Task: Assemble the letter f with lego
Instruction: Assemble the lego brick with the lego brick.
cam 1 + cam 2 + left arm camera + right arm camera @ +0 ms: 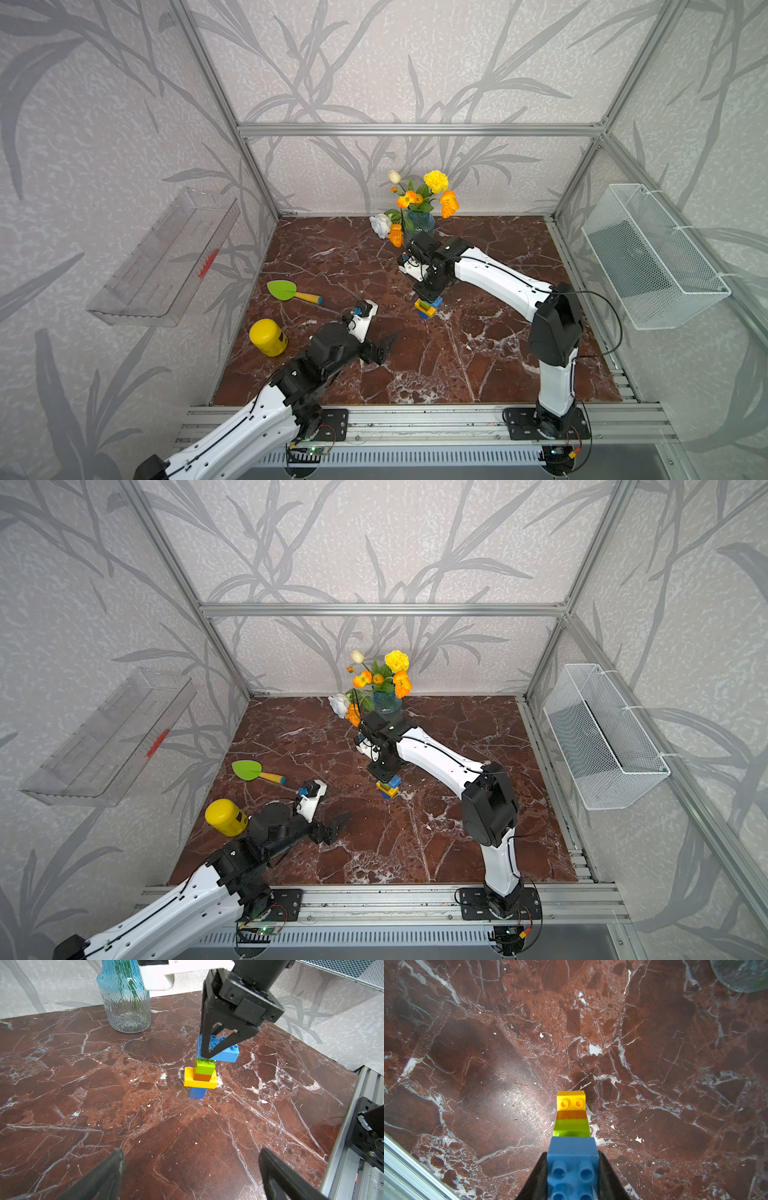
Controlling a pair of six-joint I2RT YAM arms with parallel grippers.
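The lego stands as one small tower (427, 308) (388, 788) mid-table. From the table up it has a short blue foot (197, 1093), a yellow bar (199, 1083), an orange brick (202, 1077) and a lime green brick (204, 1066). A long blue brick (227, 1054) (572, 1153) lies across the top, with green studs showing at its near edge. My right gripper (430, 296) (209, 1051) (572, 1167) comes down from above, shut on that blue brick. My left gripper (384, 347) (191, 1151) hovers open and holds nothing, nearer the front and left of the tower.
A blue glass vase of flowers (419, 220) (126, 1001) stands just behind the right arm. A green toy shovel (291, 291) and a yellow jar (268, 337) lie at the left. A wire basket (652, 257) hangs on the right wall and a clear shelf (162, 257) on the left one.
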